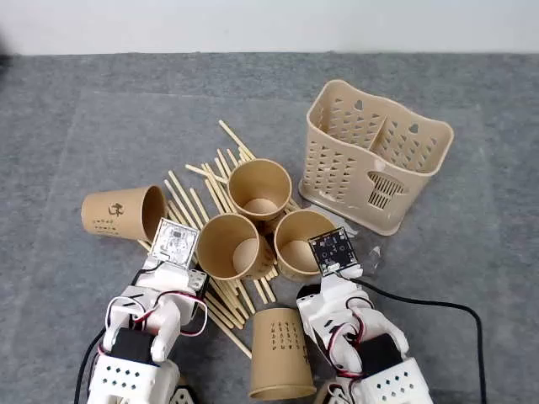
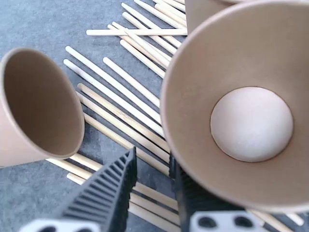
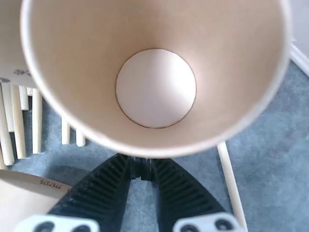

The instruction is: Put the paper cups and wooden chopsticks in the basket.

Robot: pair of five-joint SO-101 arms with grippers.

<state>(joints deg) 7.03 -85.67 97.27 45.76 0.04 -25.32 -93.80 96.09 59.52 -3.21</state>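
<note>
1. High view showed the basket (image 1: 337,160) at 2 o'clock from the pile, with nothing in it that I could see. I judged the task to be at its very start.
2. Paper cups, five in all. Three stood bunched mid-table: far cup (image 1: 259,189) at 12 o'clock of the bunch, left cup (image 1: 232,246) at 8, right cup (image 1: 296,244) at 4.
3. Two lay on their sides: tipped cup (image 1: 122,212) out at 9 o'clock, fallen cup (image 1: 282,353) at 6 o'clock between the arms.
4. Chopsticks (image 1: 187,195) lay loose on the mat (image 1: 472,278), fanned under and around the bunch, mostly from 9 round to 12.
5. Left gripper (image 2: 152,162): fingers a narrow gap apart, holding nothing, chopsticks visible through the gap. It sat just beside the left cup's rim, outside it.
6. Right gripper (image 3: 142,166): fingers drawn together, nothing between them, tips just outside the right cup's rim.
7. Step in hand, as I read it: the first cup pick. The right cup was nearest the basket.
8. Next move called for spreading the right fingers, setting one inside the rim and one outside, and squeezing lightly so the paper wall would not crush. Then lift clear of the neighbouring cups and carry toward 2 o'clock.
9. Chopsticks lay flat and thin, so I expected them to be the harder pick.
</note>
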